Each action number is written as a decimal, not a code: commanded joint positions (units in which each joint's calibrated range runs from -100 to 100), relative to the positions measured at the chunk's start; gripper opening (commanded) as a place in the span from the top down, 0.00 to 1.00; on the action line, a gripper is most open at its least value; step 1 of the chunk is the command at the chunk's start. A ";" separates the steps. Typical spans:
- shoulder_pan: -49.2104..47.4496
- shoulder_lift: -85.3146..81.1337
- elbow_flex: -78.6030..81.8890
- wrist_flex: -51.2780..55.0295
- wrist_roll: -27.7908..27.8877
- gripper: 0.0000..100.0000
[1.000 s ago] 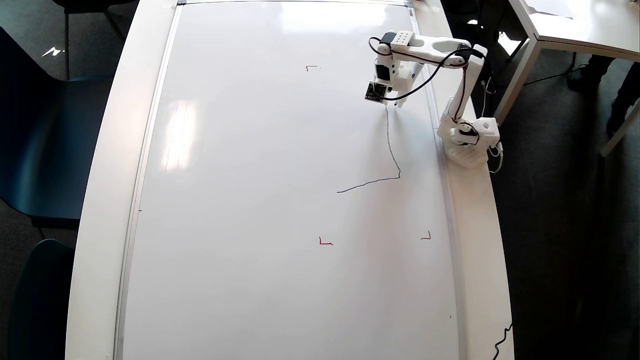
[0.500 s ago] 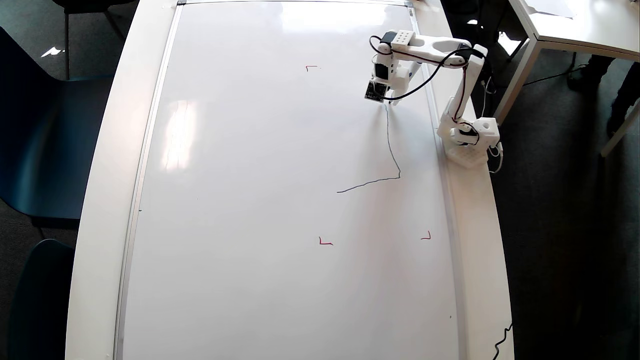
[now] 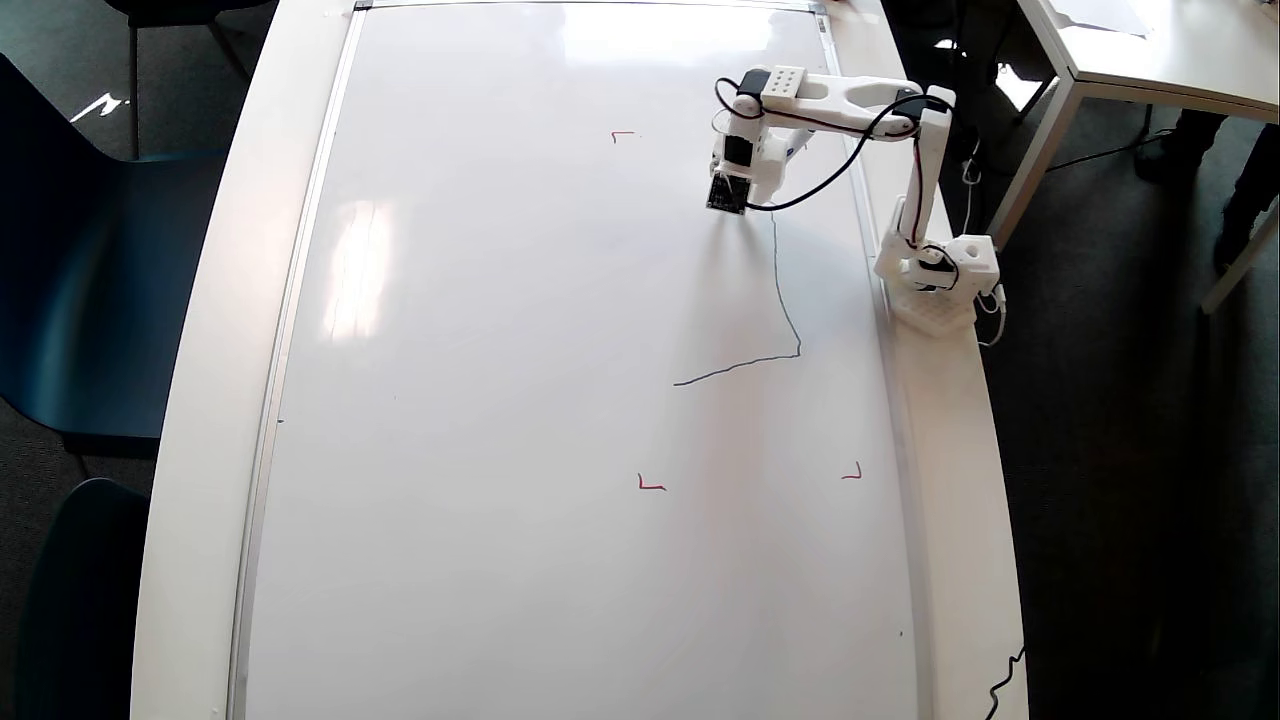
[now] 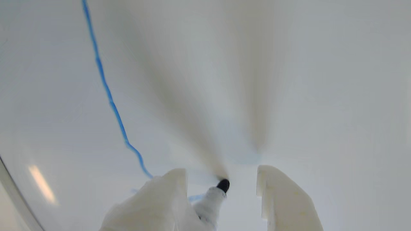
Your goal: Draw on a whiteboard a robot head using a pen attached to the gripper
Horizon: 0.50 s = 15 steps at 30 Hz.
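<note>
My white plastic claw [image 4: 221, 175] stands spread, a short dark-tipped marker [image 4: 215, 195] fixed against one finger, its tip touching the glossy white silver-framed board [image 3: 500, 400] beside the thin blue line [image 4: 109, 96].

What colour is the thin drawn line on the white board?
Blue line, best seen in the wrist view.
</note>
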State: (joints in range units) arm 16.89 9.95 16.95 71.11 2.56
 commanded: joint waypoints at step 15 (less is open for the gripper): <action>-7.72 14.24 -21.26 -3.78 0.23 0.85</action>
State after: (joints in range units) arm 10.11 21.64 -0.50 67.91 2.62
